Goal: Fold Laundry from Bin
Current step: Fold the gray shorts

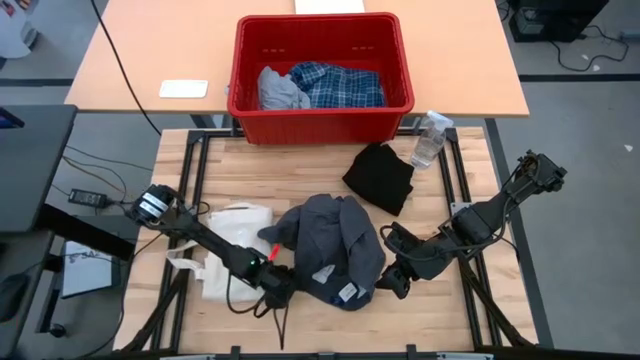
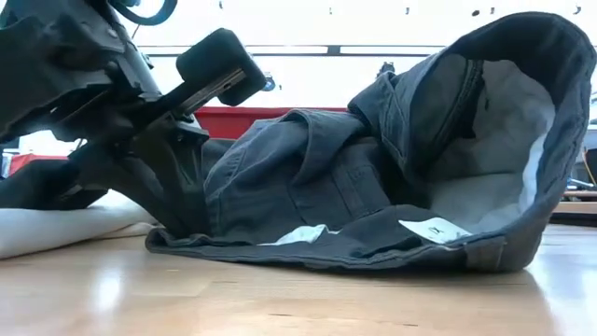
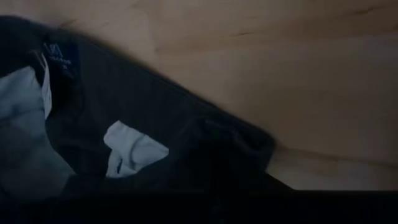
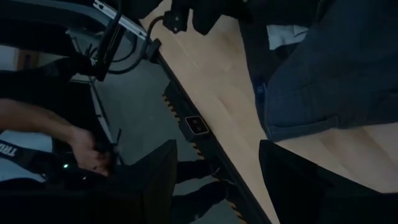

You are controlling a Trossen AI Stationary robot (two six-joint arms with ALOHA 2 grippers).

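High view: a dark grey pair of trousers lies crumpled on the wooden table (image 1: 300, 170), well on the near side of the red bin (image 1: 320, 105). The left gripper (image 1: 278, 284) sits at the edge of these trousers, on the side away from the bin. Its fingers are squeezed shut, and they seem to pinch the cloth there, though the hold itself is hard to see. A cream bag (image 1: 235, 245) lies flat just beside the trousers, under the left arm. The right gripper (image 1: 395, 280) is raised at the other side of the trousers, with its fingers spread apart and nothing between them. A black shirt (image 1: 380, 178) lies folded between the trousers and the bin. A clear bottle (image 1: 430, 140) stands close to the bin's corner. Inside the bin are a plaid shirt (image 1: 335, 85) and a light grey piece (image 1: 280, 90), touching each other. In the low view the trousers sit bunched up with a white tag (image 2: 434, 229) showing. In the right wrist view a person's hand (image 4: 90, 152) shows past the table's edge.
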